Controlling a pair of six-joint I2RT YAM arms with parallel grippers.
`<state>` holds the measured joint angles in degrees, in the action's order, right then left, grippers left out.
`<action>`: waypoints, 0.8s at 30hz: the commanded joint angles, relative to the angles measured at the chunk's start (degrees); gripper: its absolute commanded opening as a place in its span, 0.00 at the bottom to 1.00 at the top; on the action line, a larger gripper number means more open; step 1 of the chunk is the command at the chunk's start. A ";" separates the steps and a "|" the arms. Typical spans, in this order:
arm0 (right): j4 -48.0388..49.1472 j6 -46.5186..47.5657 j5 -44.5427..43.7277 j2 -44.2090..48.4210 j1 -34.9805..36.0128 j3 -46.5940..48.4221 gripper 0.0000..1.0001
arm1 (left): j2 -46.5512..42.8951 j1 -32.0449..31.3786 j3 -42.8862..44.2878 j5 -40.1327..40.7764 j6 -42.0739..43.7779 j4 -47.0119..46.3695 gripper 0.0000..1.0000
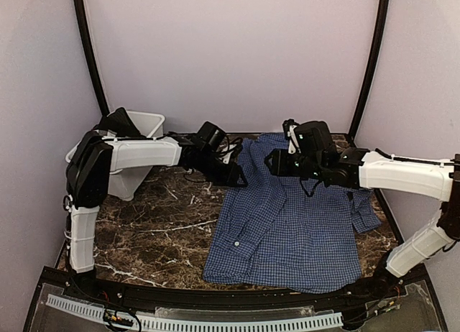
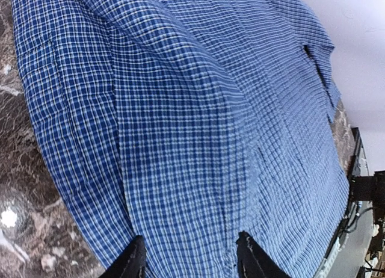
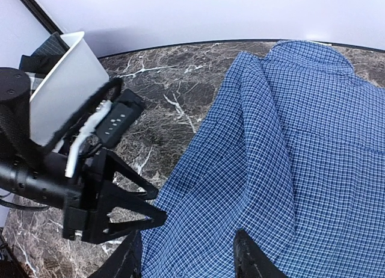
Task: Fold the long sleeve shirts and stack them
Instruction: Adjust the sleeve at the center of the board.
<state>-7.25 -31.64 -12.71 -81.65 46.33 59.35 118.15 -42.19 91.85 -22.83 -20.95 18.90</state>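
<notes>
One long sleeve shirt (image 1: 287, 231), blue with a fine dark check, lies spread flat on the marble table, its collar toward the back wall. My left gripper (image 1: 231, 177) hovers at the shirt's upper left edge. In the left wrist view its gripper (image 2: 189, 260) is open, with checked cloth (image 2: 198, 109) filling the gap and nothing pinched. My right gripper (image 1: 273, 163) hangs over the shirt's upper part. In the right wrist view it (image 3: 189, 260) is open above the cloth (image 3: 289, 157). The left gripper (image 3: 159, 206) shows there too, its tips at the shirt's edge.
A white plastic bin (image 1: 144, 123) stands at the back left behind the left arm and also appears in the right wrist view (image 3: 60, 91). Bare dark marble table (image 1: 158, 224) lies left of the shirt. The two grippers are close together near the shirt's top.
</notes>
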 commanded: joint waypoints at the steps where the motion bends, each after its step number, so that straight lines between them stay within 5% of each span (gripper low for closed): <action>1: 2.71 -0.37 -1.50 0.26 -0.87 0.84 0.49 | 6.56 -0.36 7.90 4.94 1.89 1.29 0.49; 11: 2.68 1.61 1.13 1.81 -0.86 0.22 0.51 | 16.50 -0.43 19.06 10.40 1.28 -0.04 0.48; 24: 1.94 2.52 1.21 4.35 -0.89 -0.37 0.50 | 23.92 -0.41 26.73 8.18 -1.08 1.70 0.43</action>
<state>-6.85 -29.52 -10.07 -80.42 45.71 59.33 142.17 -42.37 116.79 -14.17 -21.08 19.11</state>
